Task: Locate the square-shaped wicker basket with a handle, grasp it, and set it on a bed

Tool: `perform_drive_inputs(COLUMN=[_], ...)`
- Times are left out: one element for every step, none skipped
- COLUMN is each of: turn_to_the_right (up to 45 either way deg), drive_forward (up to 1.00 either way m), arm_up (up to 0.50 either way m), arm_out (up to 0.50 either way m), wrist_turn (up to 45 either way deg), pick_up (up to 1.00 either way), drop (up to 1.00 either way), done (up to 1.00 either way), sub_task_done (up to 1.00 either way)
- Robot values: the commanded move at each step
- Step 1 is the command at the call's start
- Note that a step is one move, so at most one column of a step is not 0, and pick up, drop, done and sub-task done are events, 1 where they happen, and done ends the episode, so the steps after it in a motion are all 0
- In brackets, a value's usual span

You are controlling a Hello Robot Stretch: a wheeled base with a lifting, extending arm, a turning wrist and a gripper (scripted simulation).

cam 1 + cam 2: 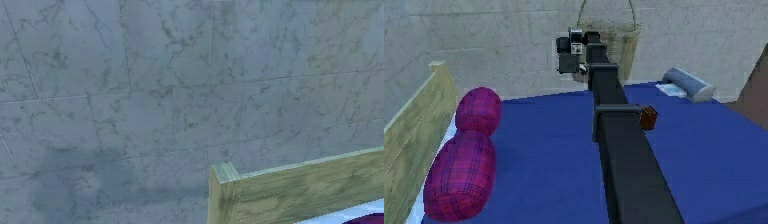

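Broadly, a smooth blue-covered bed [704, 150] with a pale wooden plank end board [300, 190] meets a grey veined marble wall [150, 80], and a plump magenta plaid bolster [469, 150] lies along the edge by that board. The dark square-barred arm [619, 140] reaches straight across to the bed's far edge. There the tan woven square wicker basket with a thin hoop handle [619, 40] shows beside the gripper [562, 58], though I cannot tell whether the fingers have hold of it.

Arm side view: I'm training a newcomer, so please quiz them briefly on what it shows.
1. True or false: the bed has a red cover.
2. What lies on the bed at the arm side view's left? A) magenta plaid cushions B) a laptop C) a lamp
3. Fill in: the wicker basket shows near the end effector, in front of the ___.
Key: 1 false, it is blue; 2 A; 3 wall.
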Motion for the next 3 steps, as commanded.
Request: perform_drive_inputs(turn_to_the_right=[0.0,0.0,0.0], drive_forward=[0.00,0.00,0.00], arm_up=[0.00,-0.26,-0.32], arm_out=[0.00,0.00,0.00], wrist_turn=[3.0,0.0,0.0], pick_up=[0.00,0.00,0.00], drop=[0.00,0.00,0.00], done=[0.00,0.00,0.00], sub_task_done=[0.00,0.00,0.00])
